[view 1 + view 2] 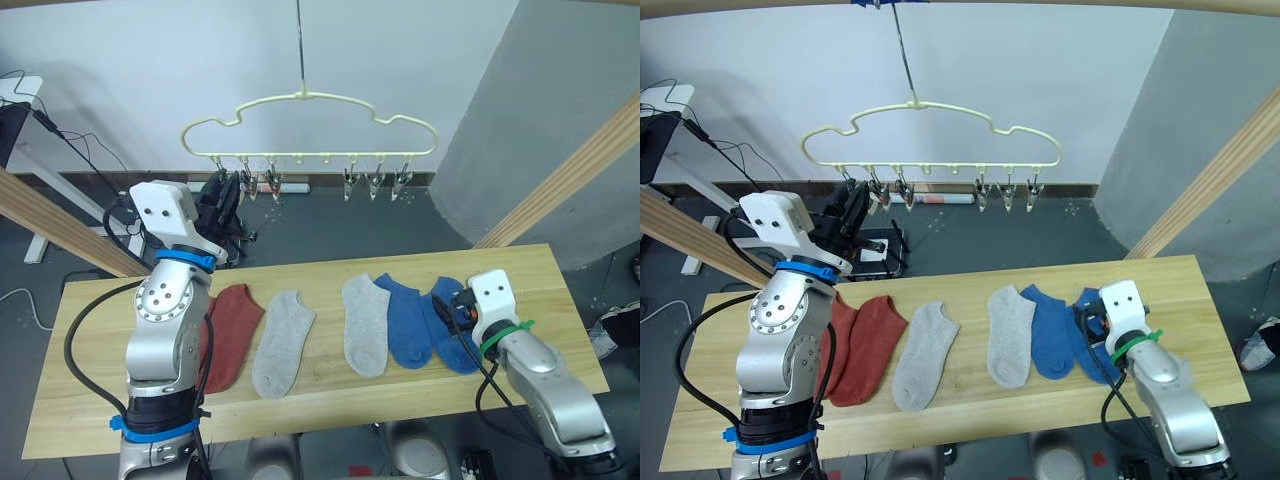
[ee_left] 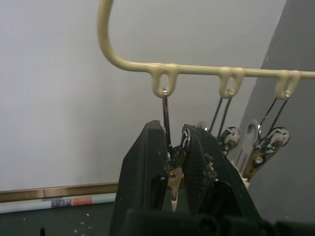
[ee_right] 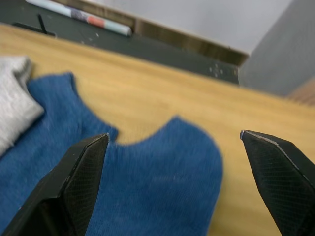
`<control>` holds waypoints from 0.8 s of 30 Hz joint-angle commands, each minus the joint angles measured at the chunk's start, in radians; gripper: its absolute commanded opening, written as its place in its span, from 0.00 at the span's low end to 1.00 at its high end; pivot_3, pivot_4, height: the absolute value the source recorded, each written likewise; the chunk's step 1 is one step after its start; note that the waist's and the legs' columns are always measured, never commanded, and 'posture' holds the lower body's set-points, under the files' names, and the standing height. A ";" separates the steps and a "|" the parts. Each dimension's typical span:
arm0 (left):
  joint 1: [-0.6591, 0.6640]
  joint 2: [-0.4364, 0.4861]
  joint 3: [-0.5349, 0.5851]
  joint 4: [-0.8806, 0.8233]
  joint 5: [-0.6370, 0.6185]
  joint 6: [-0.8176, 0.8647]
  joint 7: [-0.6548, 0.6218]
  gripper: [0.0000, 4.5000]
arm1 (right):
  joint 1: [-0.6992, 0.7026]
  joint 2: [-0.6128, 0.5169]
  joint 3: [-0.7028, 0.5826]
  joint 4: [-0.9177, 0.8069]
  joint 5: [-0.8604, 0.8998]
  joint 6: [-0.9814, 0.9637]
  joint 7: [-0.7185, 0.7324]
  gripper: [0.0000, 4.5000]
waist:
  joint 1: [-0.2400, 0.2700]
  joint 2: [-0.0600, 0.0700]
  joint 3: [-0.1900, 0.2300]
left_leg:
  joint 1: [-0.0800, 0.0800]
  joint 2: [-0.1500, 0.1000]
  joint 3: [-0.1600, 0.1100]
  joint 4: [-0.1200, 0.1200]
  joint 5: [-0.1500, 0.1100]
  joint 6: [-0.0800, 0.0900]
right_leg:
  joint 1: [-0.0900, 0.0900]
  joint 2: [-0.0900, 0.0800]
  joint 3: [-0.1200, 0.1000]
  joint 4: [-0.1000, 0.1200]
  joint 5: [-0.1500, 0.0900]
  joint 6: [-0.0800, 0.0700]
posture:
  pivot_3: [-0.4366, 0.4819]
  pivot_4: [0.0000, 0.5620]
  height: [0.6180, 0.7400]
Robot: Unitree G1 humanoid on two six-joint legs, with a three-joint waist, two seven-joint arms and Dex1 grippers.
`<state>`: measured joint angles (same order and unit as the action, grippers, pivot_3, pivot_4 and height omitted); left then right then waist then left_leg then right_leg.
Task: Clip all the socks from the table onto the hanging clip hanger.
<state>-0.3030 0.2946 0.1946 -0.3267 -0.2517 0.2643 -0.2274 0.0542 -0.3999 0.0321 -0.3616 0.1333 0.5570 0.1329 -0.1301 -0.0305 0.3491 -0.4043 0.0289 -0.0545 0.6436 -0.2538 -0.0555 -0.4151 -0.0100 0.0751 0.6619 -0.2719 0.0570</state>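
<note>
Six socks (image 1: 1012, 333), six clips (image 1: 984, 197).

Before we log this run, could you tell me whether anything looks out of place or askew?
Nothing stands out. The socks lie flat in a row on the table, none clipped yet. The clip hanger hangs level; the left gripper squeezes its end clip.

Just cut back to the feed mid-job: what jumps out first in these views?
The left gripper is raised to the clip hanger, its fingers pinching the end clip on the robot's left. Six socks lie in a row on the table, none clipped yet. The right gripper hovers open just above the outermost blue sock at the right end.
</note>
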 commanded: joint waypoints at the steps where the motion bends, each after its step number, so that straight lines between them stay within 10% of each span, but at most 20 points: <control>1: 0.007 0.012 0.005 -0.055 -0.011 0.006 -0.004 0.08 | 0.026 0.052 -0.024 0.001 -0.029 0.021 -0.054 1.00 | 0.000 0.000 0.001 | 0.000 0.000 0.000 0.000 0.000 0.000 | 0.000 0.000 0.000 0.000 0.000 0.000 | 0.26 0.68 0.97; 12: -0.011 0.014 0.010 -0.060 -0.078 0.051 -0.034 0.08 | 0.014 0.185 -0.079 0.113 -0.020 0.106 -0.080 0.96 | 0.001 0.001 0.002 | -0.005 0.000 0.000 0.000 0.001 -0.002 | -0.006 0.000 0.000 0.001 0.000 0.000 | 0.26 0.68 0.97; 24: -0.005 0.059 0.037 -0.107 -0.202 0.142 -0.097 0.08 | 0.008 0.217 -0.101 0.139 -0.019 0.131 -0.059 0.07 | 0.011 0.000 0.002 | -0.005 0.000 0.000 0.000 0.001 -0.002 | -0.006 0.000 0.000 0.001 0.000 0.000 | 0.27 0.68 0.97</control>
<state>-0.3085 0.3505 0.2091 -0.3892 -0.4269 0.4087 -0.3204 0.0295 -0.1812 -0.0574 -0.2465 0.1168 0.6714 0.0739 -0.1187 -0.0300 0.3512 -0.4096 0.0290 -0.0549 0.6441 -0.2530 -0.0578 -0.4208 -0.0100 0.0750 0.6629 -0.2717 0.0568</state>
